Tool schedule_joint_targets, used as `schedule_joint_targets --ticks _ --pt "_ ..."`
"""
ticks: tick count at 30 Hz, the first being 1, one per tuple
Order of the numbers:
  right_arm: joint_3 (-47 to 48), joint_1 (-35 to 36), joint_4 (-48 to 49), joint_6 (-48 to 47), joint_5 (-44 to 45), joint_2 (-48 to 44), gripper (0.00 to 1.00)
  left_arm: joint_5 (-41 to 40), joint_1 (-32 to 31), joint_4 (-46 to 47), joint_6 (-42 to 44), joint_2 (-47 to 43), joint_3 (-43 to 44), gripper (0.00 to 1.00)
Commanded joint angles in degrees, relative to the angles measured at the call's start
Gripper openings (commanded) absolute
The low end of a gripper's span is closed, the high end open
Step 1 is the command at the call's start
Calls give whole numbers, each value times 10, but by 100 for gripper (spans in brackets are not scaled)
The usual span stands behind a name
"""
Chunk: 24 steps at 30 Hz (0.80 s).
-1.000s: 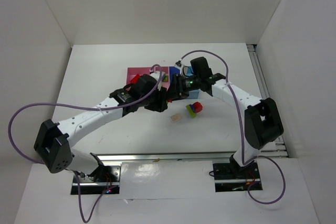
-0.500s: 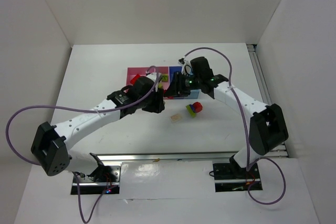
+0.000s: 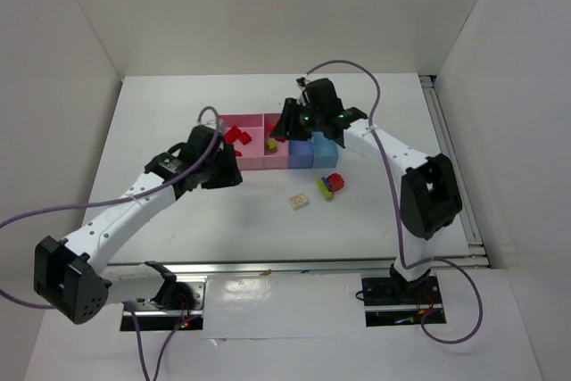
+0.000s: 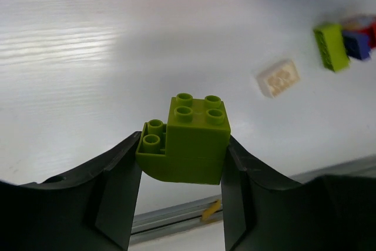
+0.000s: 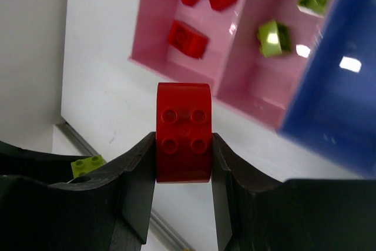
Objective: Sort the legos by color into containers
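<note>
Left gripper [image 4: 183, 145] clamps a green brick [image 4: 197, 130] above the table [image 3: 169, 122] beside the bins [image 3: 301, 156], right gripper [image 5: 183, 142] clamps a red brick [image 5: 183, 119] by the pink bins [image 5: 155, 22] holding sorted bricks [image 5: 187, 38], with a cream brick [image 3: 299, 201] and a mixed clump [image 3: 330, 185] loose on the table in front.

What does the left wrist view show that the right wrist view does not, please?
Only the left wrist view shows the cream studded plastic brick and the mixed green, blue and red brick clump on the white table. Only the right wrist view shows the bin interiors: red bricks in one pink plastic bin, lime green bricks in the next pink bin, the periwinkle blue bin, and the right hand holding a red plastic brick. Both show the table, the bins' walls and, apparently, the lime green plastic brick clump in the left hand.
</note>
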Motion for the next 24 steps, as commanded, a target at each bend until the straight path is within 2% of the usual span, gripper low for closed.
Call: schedule_joint_targets --ticks 1,9,12,13,16,17,18,20,22,24 --pt "94 35 15 -26 32 60 28 15 74 -69 -33 -36 -8 1" --pt "280 69 15 -32 55 218 29 60 159 -75 -24 -70 -13 1" --pt "342 82 -8 -43 55 284 36 73 172 -75 -10 -65 1 1" --pt "394 82 -21 -52 62 301 50 79 179 -75 -10 -65 6 1" --pt "481 95 -83 -59 70 355 77 100 179 -75 11 -52 11 1" --pt "481 95 -92 -59 75 355 86 100 179 -68 11 -52 11 1" --pt "481 90 -97 -59 75 343 86 132 179 -62 39 -46 11 1" --pt "420 72 -72 -59 59 289 86 162 179 -40 68 -29 11 1" --pt "331 55 -50 -52 14 243 77 198 179 -19 99 -16 6 1" --pt "282 43 -39 -52 -19 180 75 213 179 -8 105 -5 6 1"
